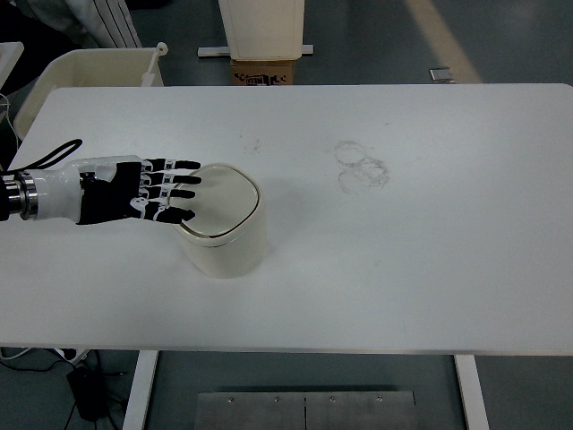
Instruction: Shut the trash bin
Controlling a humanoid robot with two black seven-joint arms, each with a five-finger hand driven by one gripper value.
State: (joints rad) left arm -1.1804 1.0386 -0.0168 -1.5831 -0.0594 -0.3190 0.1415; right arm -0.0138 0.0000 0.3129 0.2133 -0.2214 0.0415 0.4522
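Observation:
A small cream trash bin (224, 240) with a rounded-square lid (222, 198) stands on the white table (403, 269), left of centre. The lid lies flat on the rim. My left hand (157, 190) comes in from the left edge, palm down, fingers stretched out flat and spread. Its fingertips (190, 179) reach just over the lid's left edge; whether they touch it I cannot tell. It holds nothing. The right arm is out of view.
Faint ring marks (363, 166) stain the table right of centre. Beyond the far edge stand a cream tub (89, 72) at the left and a cardboard box (264, 72) under a white stand.

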